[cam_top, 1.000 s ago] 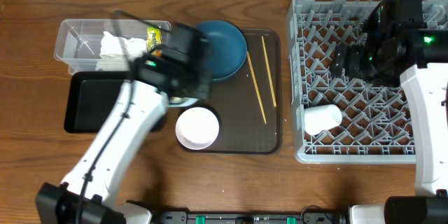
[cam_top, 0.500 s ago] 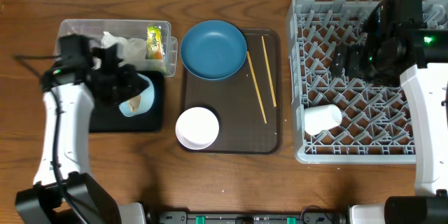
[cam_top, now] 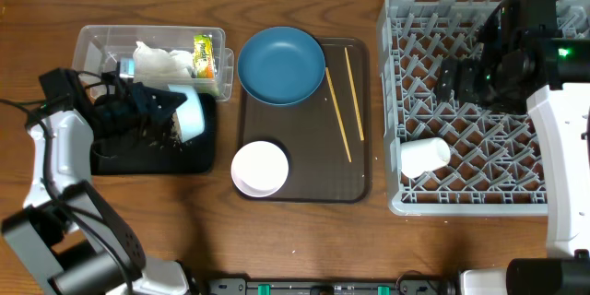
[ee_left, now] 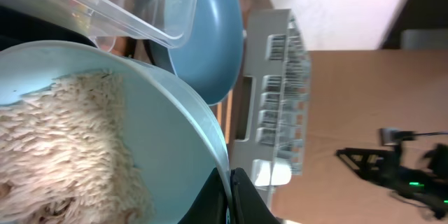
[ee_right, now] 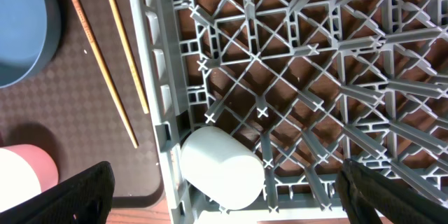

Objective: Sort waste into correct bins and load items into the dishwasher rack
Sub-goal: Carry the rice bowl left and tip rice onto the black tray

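Observation:
My left gripper is shut on the rim of the small pale blue bowl, which it holds tipped on its side over the black tray. In the left wrist view the bowl still holds a heap of beige rice crumbs, with the fingers pinching its edge. The clear tub holds white tissue and the yellow wrapper. The dark blue bowl, white bowl and two chopsticks lie on the brown tray. My right gripper hangs open over the rack, above the white cup.
The dark brown serving tray sits between the bins and the dishwasher rack. The white cup lies on its side in the rack's near left corner. The right arm runs along the rack's right side. Bare wooden table shows in front.
My left arm has swung left from over the brown tray, carrying the pale blue bowl, and has tipped it on its side over the black tray. The right arm has not moved.

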You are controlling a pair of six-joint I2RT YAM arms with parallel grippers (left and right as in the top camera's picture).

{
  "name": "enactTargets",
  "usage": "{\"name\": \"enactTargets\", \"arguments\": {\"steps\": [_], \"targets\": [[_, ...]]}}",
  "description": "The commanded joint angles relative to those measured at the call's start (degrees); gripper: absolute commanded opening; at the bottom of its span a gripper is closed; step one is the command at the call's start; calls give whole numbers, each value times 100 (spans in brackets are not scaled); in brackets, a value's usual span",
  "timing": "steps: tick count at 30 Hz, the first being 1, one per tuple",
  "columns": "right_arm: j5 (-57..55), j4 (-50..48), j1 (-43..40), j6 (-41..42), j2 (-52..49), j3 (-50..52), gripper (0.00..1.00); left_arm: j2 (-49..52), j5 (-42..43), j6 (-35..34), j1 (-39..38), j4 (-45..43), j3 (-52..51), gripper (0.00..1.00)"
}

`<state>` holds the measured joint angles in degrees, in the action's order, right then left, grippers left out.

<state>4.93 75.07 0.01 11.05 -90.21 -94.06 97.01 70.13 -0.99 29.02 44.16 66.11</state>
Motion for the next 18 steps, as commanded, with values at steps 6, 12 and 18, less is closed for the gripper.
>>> {"name": "enactTargets", "arguments": {"steps": [6,12,18], "targets": [[2,-7,-46,-107,125,-74,99,557,1405,273,420,-13,-26,6],[2,-4,-46,-109,125,-74,99,599,1738,271,570,-4,-33,6],[2,24,-46,-111,125,-72,99,599,2000,249,649,98,-33,6]]}}
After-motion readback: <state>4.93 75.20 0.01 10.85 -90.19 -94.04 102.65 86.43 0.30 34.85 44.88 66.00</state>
